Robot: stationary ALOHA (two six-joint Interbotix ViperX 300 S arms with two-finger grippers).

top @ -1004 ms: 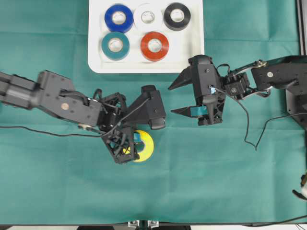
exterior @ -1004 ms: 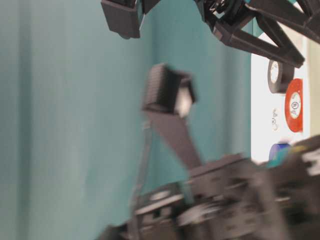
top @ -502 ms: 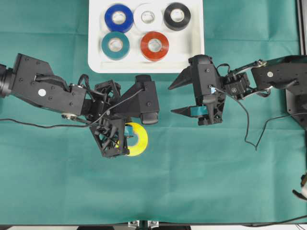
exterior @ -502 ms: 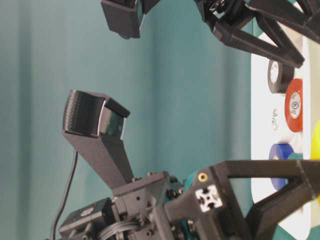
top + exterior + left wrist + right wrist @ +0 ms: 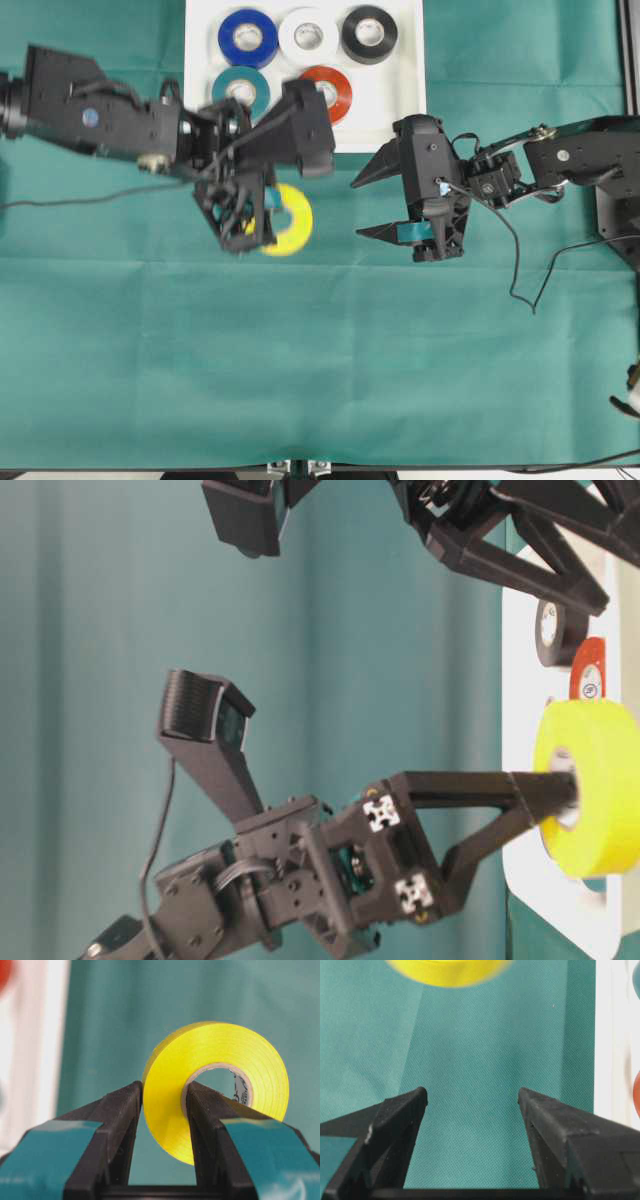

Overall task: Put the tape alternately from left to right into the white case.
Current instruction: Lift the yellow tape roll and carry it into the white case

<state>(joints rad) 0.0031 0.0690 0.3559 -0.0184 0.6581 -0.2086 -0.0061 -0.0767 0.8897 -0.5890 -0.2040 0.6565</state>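
- my left hand (image 5: 162, 1105): clamped through the yellow roll (image 5: 220, 1055)'s wall, one finger in the core; the wrist and table-level views show it.
- table-level view: roll lifted off the green surface (image 5: 320, 380).
- white case (image 5: 400, 100): overhead, five rolls inside.
- my right hand (image 5: 368, 205): wide, empty.

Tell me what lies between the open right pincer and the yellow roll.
Only bare green cloth: the right wrist view shows nothing else between the right pincer and the yellow roll, which the left pincer holds.
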